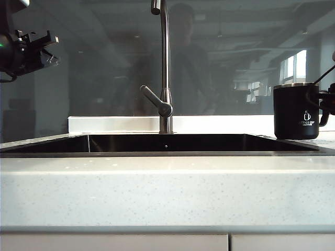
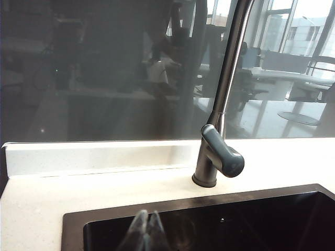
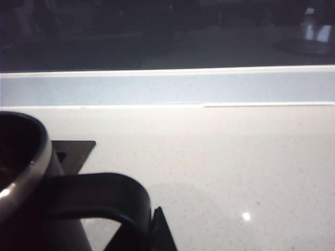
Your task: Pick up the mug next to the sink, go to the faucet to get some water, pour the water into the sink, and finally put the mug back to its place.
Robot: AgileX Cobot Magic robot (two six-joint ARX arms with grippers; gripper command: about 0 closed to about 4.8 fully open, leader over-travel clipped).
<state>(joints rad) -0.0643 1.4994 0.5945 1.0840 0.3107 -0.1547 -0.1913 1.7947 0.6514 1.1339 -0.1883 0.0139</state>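
A black mug (image 1: 296,111) stands upright on the white counter (image 1: 167,188) just right of the sink (image 1: 167,144), its handle turned outward to the right, away from the basin, where the right arm can reach it. The right gripper (image 3: 155,230) is at that handle (image 3: 112,196): the right wrist view shows dark fingertips closed in against the loop, apparently pinching it, though whether the hold is firm cannot be told. The mug appears to rest on the counter, not yet lifted. The faucet (image 1: 165,68) rises behind the sink's middle, lever (image 1: 155,101) angled left. The left gripper (image 2: 145,235) hovers high at the left, over the sink's left part, its fingers pressed together and holding nothing, likely waiting near the lever.
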